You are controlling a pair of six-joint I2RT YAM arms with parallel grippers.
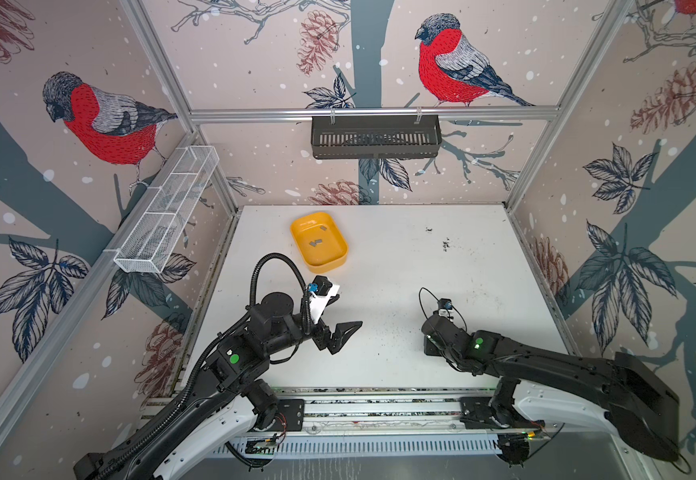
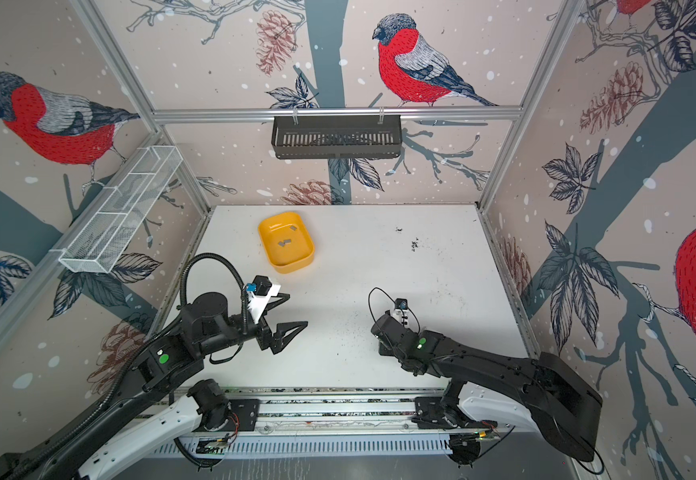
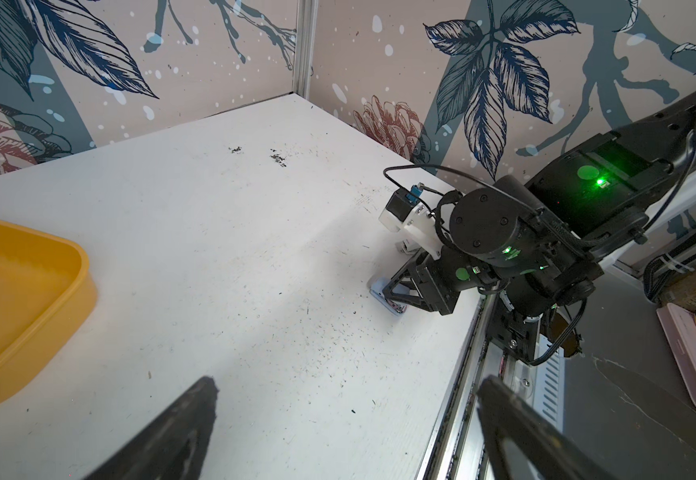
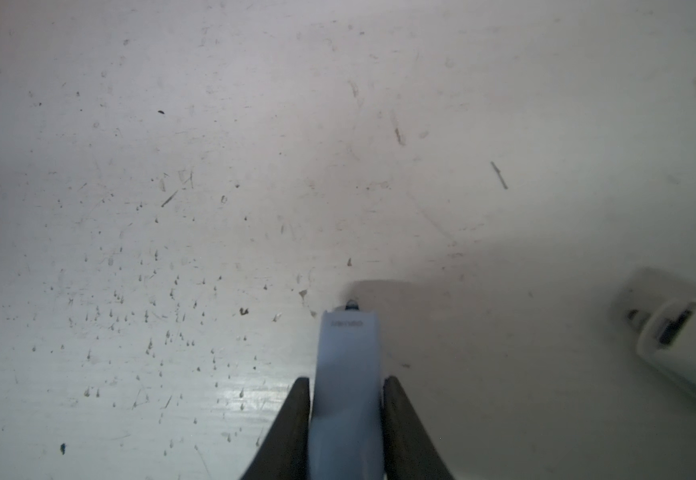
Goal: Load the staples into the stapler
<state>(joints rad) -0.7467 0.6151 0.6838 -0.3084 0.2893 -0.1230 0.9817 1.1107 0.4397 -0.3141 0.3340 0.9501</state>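
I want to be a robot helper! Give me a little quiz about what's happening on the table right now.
1. True or false: the staples lie inside the yellow tray.
2. What is the right gripper clamping? A) the blue stapler B) the yellow tray C) the staples
3. Fill in the word: the left gripper hangs above the table, holding nothing, with its jaws wide ____.

Key
1. True
2. A
3. open

The white table (image 1: 400, 270) bears a yellow tray (image 1: 325, 266), blue stapler (image 4: 348, 374), white stapler (image 4: 687, 336) and dark specks (image 1: 446, 244).
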